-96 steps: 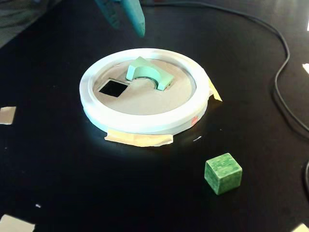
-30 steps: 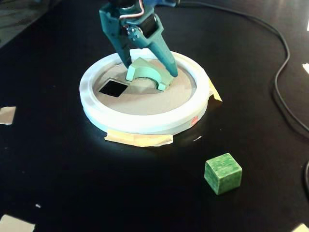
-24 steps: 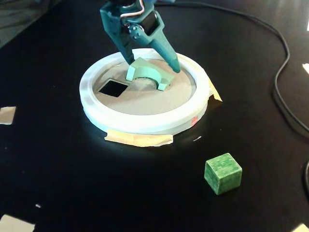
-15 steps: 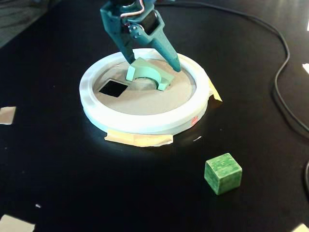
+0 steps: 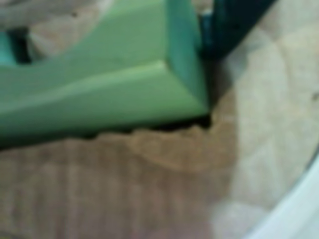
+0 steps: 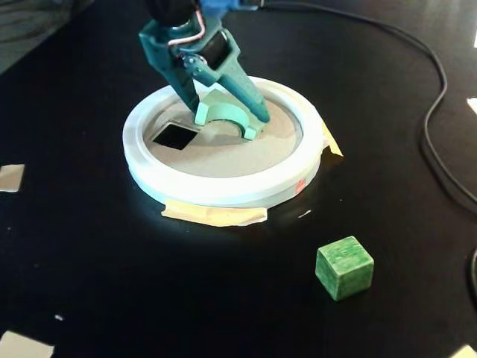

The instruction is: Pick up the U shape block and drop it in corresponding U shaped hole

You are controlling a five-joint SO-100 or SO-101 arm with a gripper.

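Note:
The pale mint U shape block (image 6: pixel 226 113) lies tilted on the tan face of the white-rimmed disc (image 6: pixel 223 191), toward its back. It covers most of the U shaped hole, of which only a dark sliver (image 5: pixel 169 124) shows under the block's edge in the wrist view. My teal gripper (image 6: pixel 229 112) is down over the block and open, one finger at each end. In the wrist view the dark right finger (image 5: pixel 229 25) rests against the block's (image 5: pixel 124 64) end face. The left finger is out of the frame.
A square cutout (image 6: pixel 175 136) is in the disc's left part. A darker green cube (image 6: pixel 343 267) sits on the black table at front right. Tape (image 6: pixel 215 215) holds the disc down. A black cable (image 6: pixel 432 127) curves along the right, and paper scraps (image 6: pixel 10 177) lie at the left edge.
My gripper has come down and slid a little left, its fingers now lower beside the block's ends. The block stays in the same place on the disc.

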